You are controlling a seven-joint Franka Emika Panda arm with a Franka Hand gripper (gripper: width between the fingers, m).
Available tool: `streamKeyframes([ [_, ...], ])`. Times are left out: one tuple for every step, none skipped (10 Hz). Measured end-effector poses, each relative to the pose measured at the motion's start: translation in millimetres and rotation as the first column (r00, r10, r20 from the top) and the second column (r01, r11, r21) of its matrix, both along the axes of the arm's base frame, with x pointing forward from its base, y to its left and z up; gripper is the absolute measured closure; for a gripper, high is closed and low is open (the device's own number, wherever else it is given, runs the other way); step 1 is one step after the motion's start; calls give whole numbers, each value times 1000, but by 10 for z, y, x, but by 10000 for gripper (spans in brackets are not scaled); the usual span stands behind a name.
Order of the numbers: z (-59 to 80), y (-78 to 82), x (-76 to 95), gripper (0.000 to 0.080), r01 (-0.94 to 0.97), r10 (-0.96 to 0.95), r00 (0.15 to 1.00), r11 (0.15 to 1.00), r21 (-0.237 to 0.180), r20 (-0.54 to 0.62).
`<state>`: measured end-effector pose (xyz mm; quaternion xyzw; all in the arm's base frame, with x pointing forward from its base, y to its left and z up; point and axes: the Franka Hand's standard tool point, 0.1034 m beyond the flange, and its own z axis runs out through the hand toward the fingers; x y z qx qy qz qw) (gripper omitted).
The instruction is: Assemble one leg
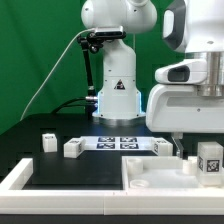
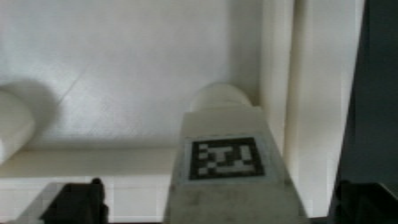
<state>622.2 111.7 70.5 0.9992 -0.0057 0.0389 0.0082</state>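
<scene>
A leg (image 1: 209, 160), a chunky white block with a square marker tag, stands upright at the right corner of the large flat white tray-like piece (image 1: 160, 178). My gripper (image 1: 205, 146) is directly above it, open. In the wrist view the leg (image 2: 226, 150) rises between my dark fingertips (image 2: 80, 203), with a gap on each side; my gripper (image 2: 222, 206) straddles it without touching. Three more legs lie on the table: two at the exterior view's left (image 1: 48, 142) (image 1: 72, 148) and one near the tray (image 1: 162, 146).
The marker board (image 1: 118, 141) lies behind the loose legs, in front of the arm's base. A white border rail (image 1: 15, 180) runs along the table's front left. The tray's raised rim (image 2: 302, 100) shows beside the leg in the wrist view.
</scene>
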Motion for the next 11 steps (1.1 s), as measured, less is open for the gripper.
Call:
streamKeyframes([
  [-1,-3,0,263,-2,2,1000,1000,0,0],
  [-1,-1,0,397,1,-1,1000,1000,0,0],
  [-1,-1,0,397,4,-4,1000,1000,1,0],
  [-1,1,-1,507,31,-31,1000,1000,3,0],
  [-3,-2,-2,507,30,-30,1000,1000,3,0],
  [-13,-4,-4,507,147,-148,989,989,23,4],
  [-21,7,-5,507,271,-272,962,962,40,22],
  [-27,29,-10,507,414,-417,909,908,69,31],
  [-32,41,-11,507,545,-550,835,832,101,26],
  [-36,72,-12,507,683,-689,724,719,127,8],
  [-42,103,-19,507,774,-781,625,619,136,-5],
])
